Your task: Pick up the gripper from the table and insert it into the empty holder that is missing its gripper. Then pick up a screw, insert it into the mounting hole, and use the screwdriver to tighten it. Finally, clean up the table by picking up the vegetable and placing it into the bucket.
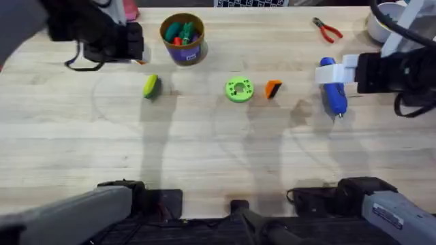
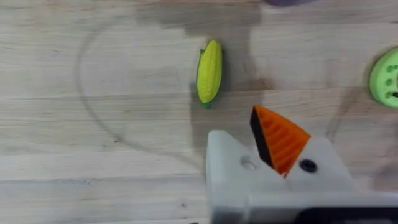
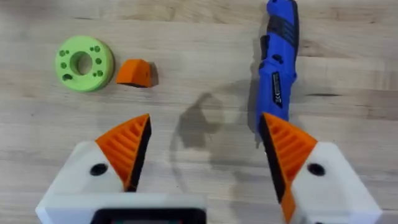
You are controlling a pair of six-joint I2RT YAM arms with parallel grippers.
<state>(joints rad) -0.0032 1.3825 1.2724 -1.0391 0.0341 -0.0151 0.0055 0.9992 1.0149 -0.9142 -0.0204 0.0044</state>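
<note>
Reach favours the right arm: the small orange plastic wedge with a black end (image 3: 135,73) lies on the wooden counter (image 1: 218,156) beside a green disc (image 1: 239,89), beyond the right gripper (image 3: 205,152)'s spread, empty fingers.

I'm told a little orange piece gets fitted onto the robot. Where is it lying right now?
In the overhead view the orange piece lies on the table right of centre, just right of a green disc and left of the blue screwdriver.
</note>
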